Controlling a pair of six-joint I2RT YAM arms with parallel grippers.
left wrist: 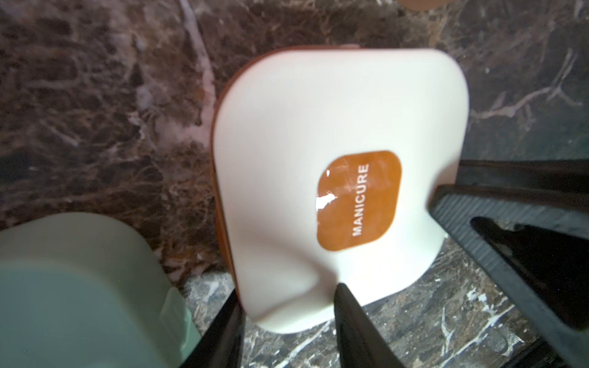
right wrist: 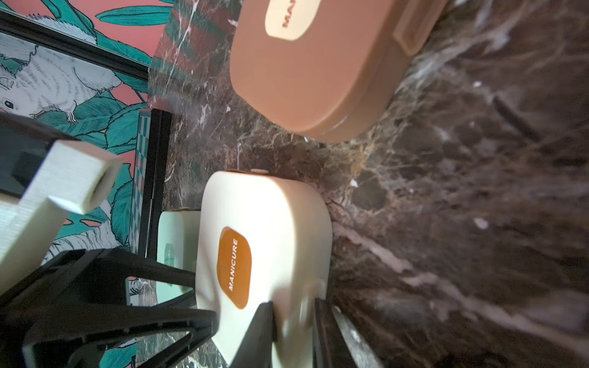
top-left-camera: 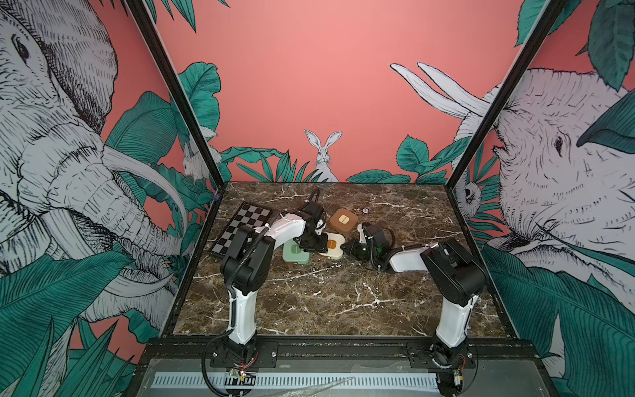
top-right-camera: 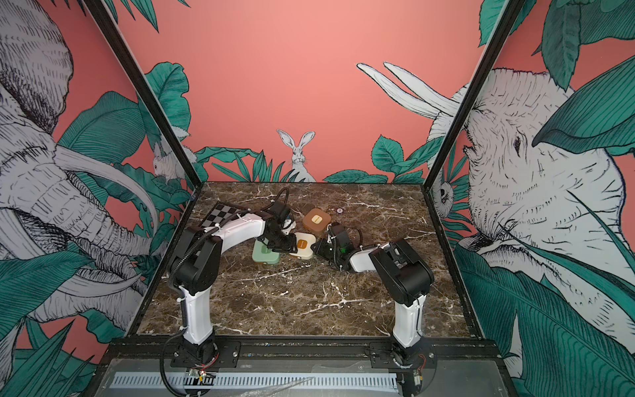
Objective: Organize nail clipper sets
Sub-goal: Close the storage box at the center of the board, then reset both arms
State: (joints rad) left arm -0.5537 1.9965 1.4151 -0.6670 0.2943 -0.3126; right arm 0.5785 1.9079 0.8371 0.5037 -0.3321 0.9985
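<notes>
My left jaws clamp the cream rounded-square plastic manicure case (left wrist: pixel 318 121); my right jaws pinch its rim, seemingly steadying it so the lid latches shut.

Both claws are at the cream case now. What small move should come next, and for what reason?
Probably the right claw should close on the tab and ease it up slightly. The left claw pinches the cream case at another edge, steadying it. The right claw straddles that tab, and the case looks closed.
</notes>
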